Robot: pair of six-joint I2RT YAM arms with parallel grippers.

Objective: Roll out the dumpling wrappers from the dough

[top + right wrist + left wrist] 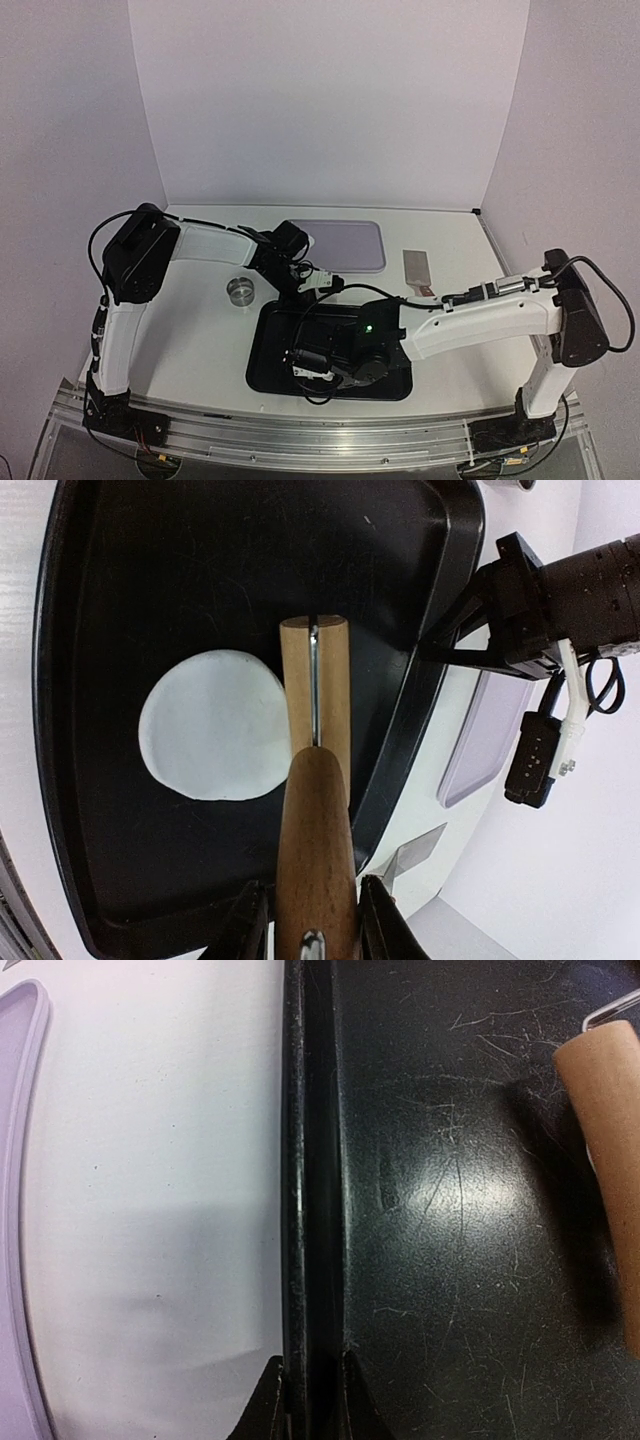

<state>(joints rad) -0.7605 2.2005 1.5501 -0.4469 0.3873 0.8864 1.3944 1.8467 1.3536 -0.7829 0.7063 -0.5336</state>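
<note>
The dough (212, 725) is a flattened, roughly round white patch on the floor of the black tray (120, 570). My right gripper (310, 912) is shut on the dark wooden handle of a rolling pin (315, 840). The pin's pale roller (316, 680) rests at the dough's right edge. In the top view the right gripper (322, 362) is low inside the black tray (385, 380). My left gripper (310, 1400) is shut on the tray's far rim (305, 1160), one finger on each side. No neat small wrapper is clearly visible.
A lavender tray (350, 245) lies behind the black tray. A metal ring cutter (240, 290) stands to the black tray's left. A metal scraper (417, 270) lies at the right back. The right arm's camera cable hangs over the black tray's far rim.
</note>
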